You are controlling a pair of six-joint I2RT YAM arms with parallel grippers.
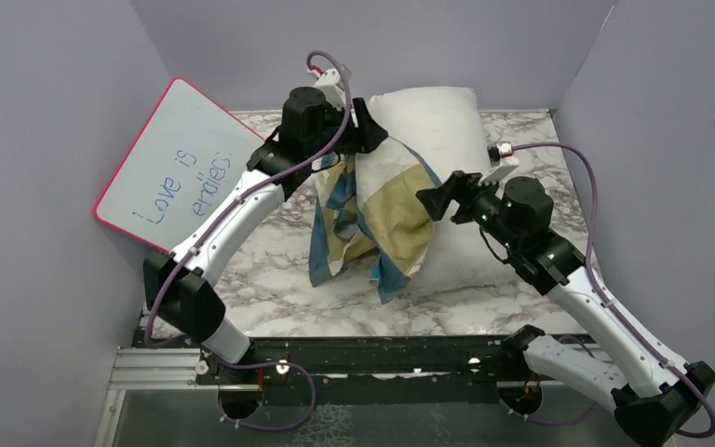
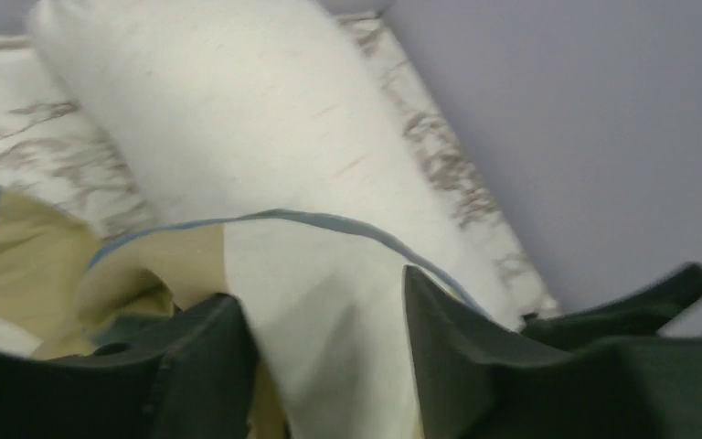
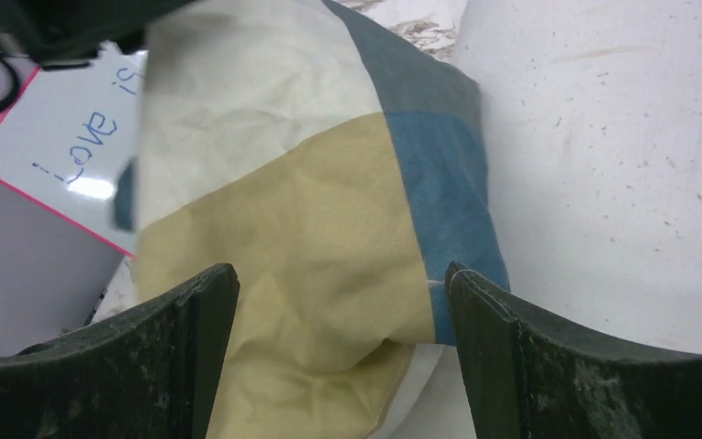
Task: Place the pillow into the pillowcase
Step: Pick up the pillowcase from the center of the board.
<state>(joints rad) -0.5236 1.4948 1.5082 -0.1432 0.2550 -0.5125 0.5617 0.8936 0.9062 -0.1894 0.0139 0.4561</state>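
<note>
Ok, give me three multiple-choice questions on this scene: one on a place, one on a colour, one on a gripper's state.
1. Where is the pink-rimmed whiteboard? A) flat in the middle B) leaning at the left wall C) held by an arm
2. What colours are the blocks on the limp checked fabric pillowcase? A) red, green B) black, white C) blue, tan, cream
3. How is the right gripper? A) open B) shut on cloth C) shut on the board
Answers: B, it tilts against that wall; C, the right wrist view shows those blocks; A, its fingers stand apart.
</note>
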